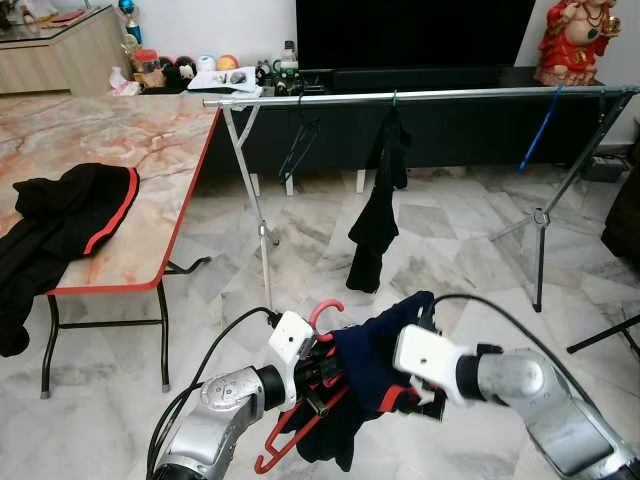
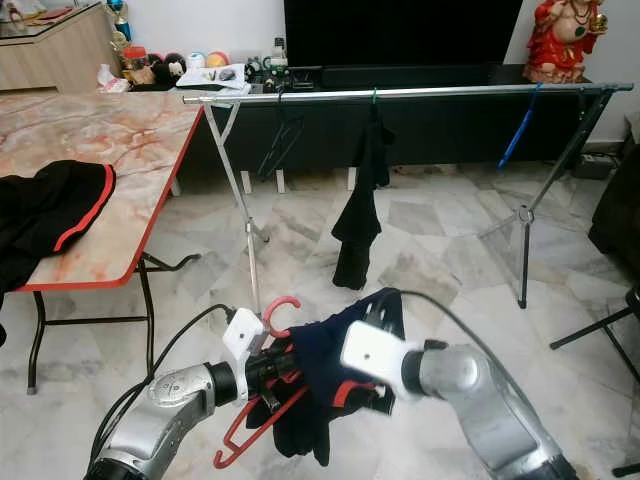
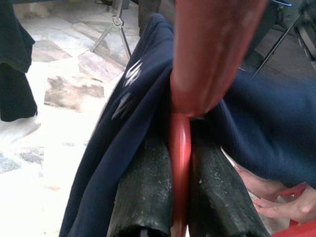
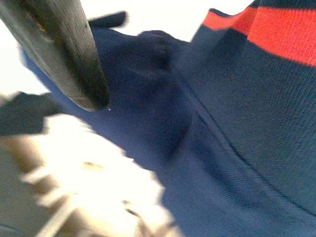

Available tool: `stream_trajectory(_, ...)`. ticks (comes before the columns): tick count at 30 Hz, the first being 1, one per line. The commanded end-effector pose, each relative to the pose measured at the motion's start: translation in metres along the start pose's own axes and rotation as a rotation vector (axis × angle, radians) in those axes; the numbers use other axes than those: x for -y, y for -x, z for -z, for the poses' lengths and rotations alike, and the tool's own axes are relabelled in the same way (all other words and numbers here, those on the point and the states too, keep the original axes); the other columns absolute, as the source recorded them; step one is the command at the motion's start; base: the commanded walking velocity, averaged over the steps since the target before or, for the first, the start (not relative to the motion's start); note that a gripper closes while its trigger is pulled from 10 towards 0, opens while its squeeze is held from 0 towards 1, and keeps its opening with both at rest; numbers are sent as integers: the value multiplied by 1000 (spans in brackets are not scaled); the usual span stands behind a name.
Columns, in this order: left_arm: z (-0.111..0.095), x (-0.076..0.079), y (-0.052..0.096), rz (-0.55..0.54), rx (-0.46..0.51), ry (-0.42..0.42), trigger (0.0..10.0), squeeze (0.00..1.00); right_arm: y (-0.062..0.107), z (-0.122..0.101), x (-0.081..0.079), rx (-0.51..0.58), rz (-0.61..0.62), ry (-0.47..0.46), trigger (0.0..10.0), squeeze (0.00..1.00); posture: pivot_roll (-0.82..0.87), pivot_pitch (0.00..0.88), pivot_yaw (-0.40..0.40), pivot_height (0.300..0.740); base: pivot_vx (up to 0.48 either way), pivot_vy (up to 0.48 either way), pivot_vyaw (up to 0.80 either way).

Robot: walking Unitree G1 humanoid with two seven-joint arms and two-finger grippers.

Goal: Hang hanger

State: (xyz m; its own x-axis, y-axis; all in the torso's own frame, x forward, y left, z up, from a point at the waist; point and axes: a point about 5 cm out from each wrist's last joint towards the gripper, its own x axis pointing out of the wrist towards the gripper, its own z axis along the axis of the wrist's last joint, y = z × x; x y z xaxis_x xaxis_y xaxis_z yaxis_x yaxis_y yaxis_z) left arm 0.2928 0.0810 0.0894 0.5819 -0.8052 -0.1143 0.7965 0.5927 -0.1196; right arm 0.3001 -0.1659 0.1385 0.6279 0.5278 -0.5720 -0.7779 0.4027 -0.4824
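A red plastic hanger (image 1: 325, 312) with a navy garment (image 1: 370, 350) draped over it hangs low in front of me. My left gripper (image 1: 318, 375) is shut on the hanger below its hook. In the left wrist view both black fingers (image 3: 143, 192) squeeze the red hanger (image 3: 180, 143), with the navy cloth (image 3: 266, 128) around it. My right gripper (image 1: 425, 395) is pressed into the garment's right side, near its red stripe (image 4: 261, 29). The silver clothes rail (image 1: 450, 95) runs across the room, well ahead and higher.
On the rail hang a black garment (image 1: 378, 215), an empty dark hanger (image 1: 298, 150) and a blue hanger (image 1: 540, 130). A marble-topped table (image 1: 130, 150) with a black-and-red jacket (image 1: 60, 215) stands left. A dark TV cabinet (image 1: 450, 120) sits behind the rail.
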Motion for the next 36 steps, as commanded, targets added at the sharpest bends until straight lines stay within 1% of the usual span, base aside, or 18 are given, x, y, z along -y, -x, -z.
stream_trajectory(1,-11,0,0,5,46,-16,10000,0,2,1,5,-22,71,-15,10000,0,40,98,26,740,0,0,0)
stream_trajectory(3,-12,0,0,4,47,-14,10000,0,3,2,5,-26,90,-22,10000,0,38,99,25,740,0,0,0)
stream_trajectory(4,-12,0,-1,4,48,-15,10000,0,3,1,3,-16,116,-56,10000,0,38,101,24,740,0,0,0)
stream_trajectory(7,-12,-1,0,1,49,-14,10000,0,-1,-5,-7,34,118,-133,10000,0,35,102,23,740,0,0,0)
stream_trajectory(11,-12,-2,0,-4,49,-14,10000,0,-2,-11,-31,77,-1,-153,10000,0,34,102,24,740,0,0,0)
stream_trajectory(13,-13,-4,1,-8,50,-16,10000,0,2,-10,-51,68,-141,-95,10000,0,33,101,23,740,0,0,0)
stream_trajectory(16,-13,-4,1,-10,52,-16,10000,0,6,-8,-56,50,-189,-85,10000,0,32,100,22,740,0,0,0)
stream_trajectory(18,-13,-4,0,-11,53,-16,10000,0,9,-7,-55,34,-194,-68,10000,0,32,100,22,740,0,0,0)
stream_trajectory(19,-13,-4,0,-10,54,-14,10000,0,12,-2,-51,-13,-170,-51,10000,0,29,98,21,740,0,0,0)
stream_trajectory(22,-12,-3,0,-9,54,-12,10000,0,15,2,-49,-48,-170,-45,10000,0,29,98,21,740,0,0,0)
stream_trajectory(26,-12,-4,0,-9,53,-13,10000,0,20,0,-52,-26,-200,-42,10000,0,31,93,22,740,0,0,0)
stream_trajectory(27,-13,-5,1,-11,55,-15,10000,0,24,-6,-45,26,-165,-49,10000,0,34,89,24,740,0,0,0)
stream_trajectory(29,-13,-6,2,-13,55,-16,10000,0,27,-10,-35,62,-106,-65,10000,0,32,89,25,740,0,0,0)
stream_trajectory(30,-12,-7,3,-12,48,-21,10000,0,33,-23,-16,149,-6,-91,10000,0,26,86,27,740,0,0,0)
stream_trajectory(31,-12,-7,3,-12,46,-22,10000,0,35,-26,-11,172,18,-96,10000,0,26,86,27,740,0,0,0)
stream_trajectory(32,-11,-7,3,-12,42,-23,10000,0,38,-33,-4,217,53,-135,10000,0,23,84,28,740,0,0,0)
stream_trajectory(33,-8,-8,4,-13,32,-23,10000,0,46,-44,8,290,106,-187,10000,0,22,82,29,740,0,0,0)
stream_trajectory(36,-5,-8,5,-13,19,-21,10000,0,56,-54,15,364,116,-202,10000,0,20,80,30,740,0,0,0)
